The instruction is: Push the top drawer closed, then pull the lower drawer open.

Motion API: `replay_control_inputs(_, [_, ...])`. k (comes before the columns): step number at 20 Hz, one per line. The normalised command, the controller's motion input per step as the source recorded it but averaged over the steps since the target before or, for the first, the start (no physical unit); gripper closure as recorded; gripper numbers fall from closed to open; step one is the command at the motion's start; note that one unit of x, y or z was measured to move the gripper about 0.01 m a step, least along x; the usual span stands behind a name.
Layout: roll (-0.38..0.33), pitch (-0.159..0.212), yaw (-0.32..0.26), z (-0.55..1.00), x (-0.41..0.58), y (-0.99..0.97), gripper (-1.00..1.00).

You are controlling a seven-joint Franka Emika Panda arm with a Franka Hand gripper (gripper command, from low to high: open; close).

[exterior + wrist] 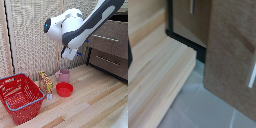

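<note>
The dresser stands at the exterior view's right – the top drawer (106, 38) above the lower drawer (108, 60). The gripper (69, 53) hangs just left of them; its jaws are wide apart.

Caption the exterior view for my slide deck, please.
Franka arm's gripper hovers before a dresser's top drawer and lower drawer, above a red basket, bowl and pink cup.

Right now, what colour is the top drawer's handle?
Silver, a slim bar on the dark-brown top drawer; the handle shows best in the exterior view.
</note>
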Motion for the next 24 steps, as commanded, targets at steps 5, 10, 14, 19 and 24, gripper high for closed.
replay_control_inputs(5, [-0.221,-0.007,0.111,0.26,-0.001,-0.34,-1.0])
replay_control_inputs(10, [-0.238,0.0,0.105,0.01,0.0,-0.44,-1.0])
replay_control_inputs(14, [-0.235,0.0,0.096,0.01,-0.001,-0.47,-1.0])
replay_control_inputs(19, [-0.204,-0.006,0.111,0.03,-0.02,-0.55,-1.0])
replay_control_inputs(24, [-0.156,0.004,0.107,0.03,-0.014,-0.59,-1.0])
